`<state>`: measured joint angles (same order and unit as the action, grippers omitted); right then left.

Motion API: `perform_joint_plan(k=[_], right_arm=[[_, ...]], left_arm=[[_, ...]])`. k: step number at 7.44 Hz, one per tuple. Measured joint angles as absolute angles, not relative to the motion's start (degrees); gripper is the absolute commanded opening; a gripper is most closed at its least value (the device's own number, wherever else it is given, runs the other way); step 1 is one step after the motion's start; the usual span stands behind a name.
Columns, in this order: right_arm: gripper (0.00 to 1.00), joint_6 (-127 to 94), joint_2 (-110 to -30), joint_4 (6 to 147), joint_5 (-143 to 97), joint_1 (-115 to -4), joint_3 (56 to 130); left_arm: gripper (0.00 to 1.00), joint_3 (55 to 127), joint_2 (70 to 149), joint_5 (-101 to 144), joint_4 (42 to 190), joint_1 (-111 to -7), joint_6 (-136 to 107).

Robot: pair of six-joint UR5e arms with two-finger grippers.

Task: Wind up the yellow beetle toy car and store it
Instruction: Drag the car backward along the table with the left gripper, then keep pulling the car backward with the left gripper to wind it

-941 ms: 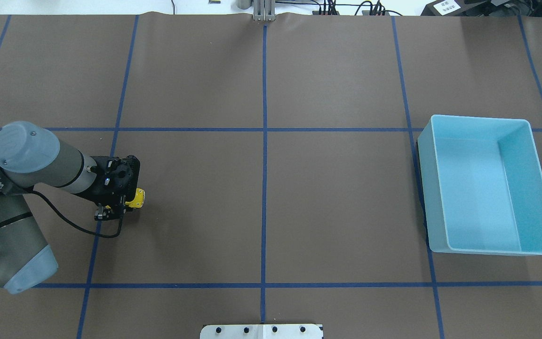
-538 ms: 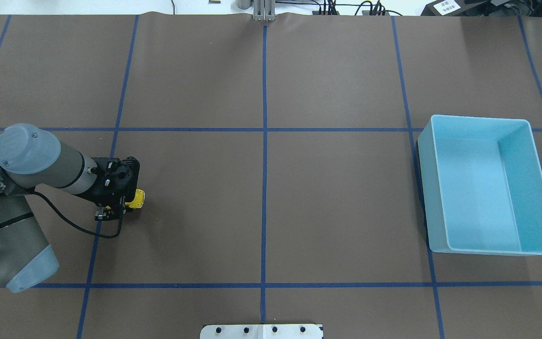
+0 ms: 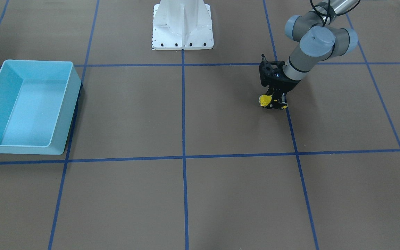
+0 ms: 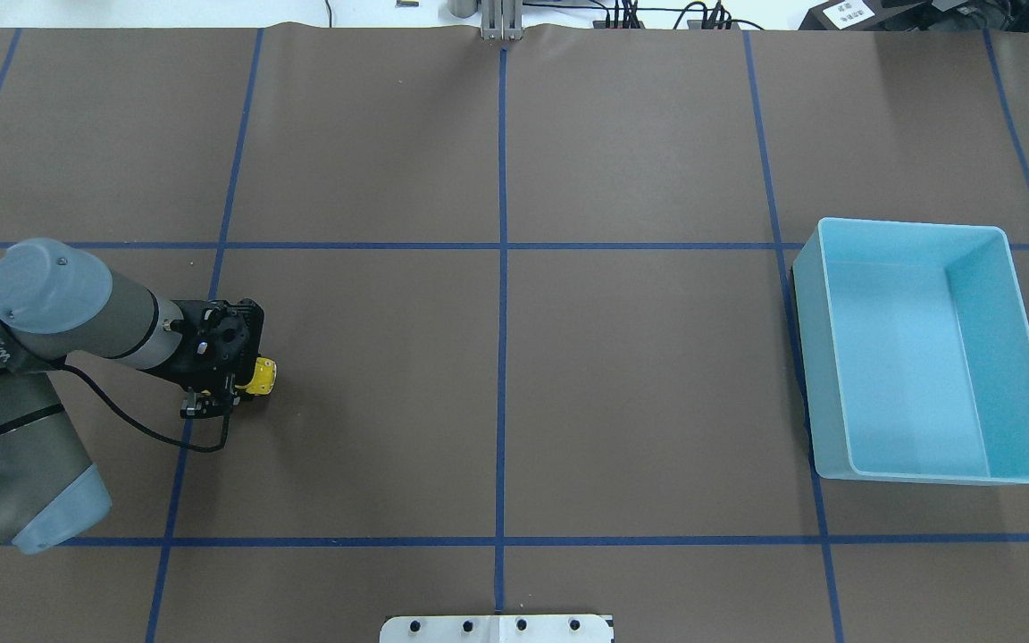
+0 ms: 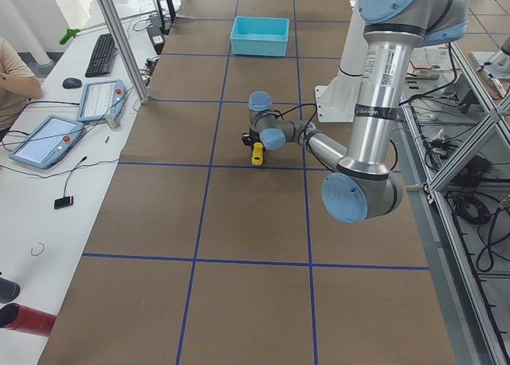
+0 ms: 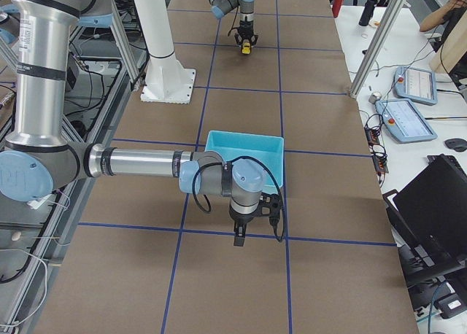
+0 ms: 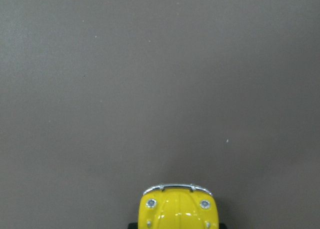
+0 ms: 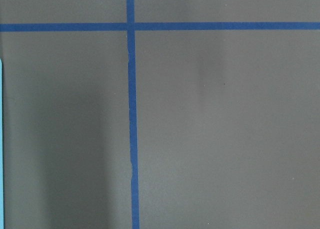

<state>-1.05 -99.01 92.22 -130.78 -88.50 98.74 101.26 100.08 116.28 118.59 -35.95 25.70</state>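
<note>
Near the table's (image 4: 639, 402) left edge, the left gripper (image 3: 275, 102) stands over the car (image 4: 259, 376). Its jaws are closed on the car's sides, and the wheels seem to be down on the paper. The shell is glossy and rounded, so too light a pinch may let it squirt out during the pull-back. With too little downward press the wheels may skid and wind nothing. The bin (image 4: 1001, 357) sits well apart, near the right edge. Beyond it is the right gripper (image 6: 254, 224), and its jaws stand wide open.
</note>
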Motion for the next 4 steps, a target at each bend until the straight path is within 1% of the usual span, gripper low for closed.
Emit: perform_joint_plan(k=[4], right_arm=[[1.00, -1.06, -99.05, 92.27, -130.78, -88.51, 98.70]], left_arm=[[0.03, 100.71, 99.68, 116.14, 119.69, -35.92, 26.69]])
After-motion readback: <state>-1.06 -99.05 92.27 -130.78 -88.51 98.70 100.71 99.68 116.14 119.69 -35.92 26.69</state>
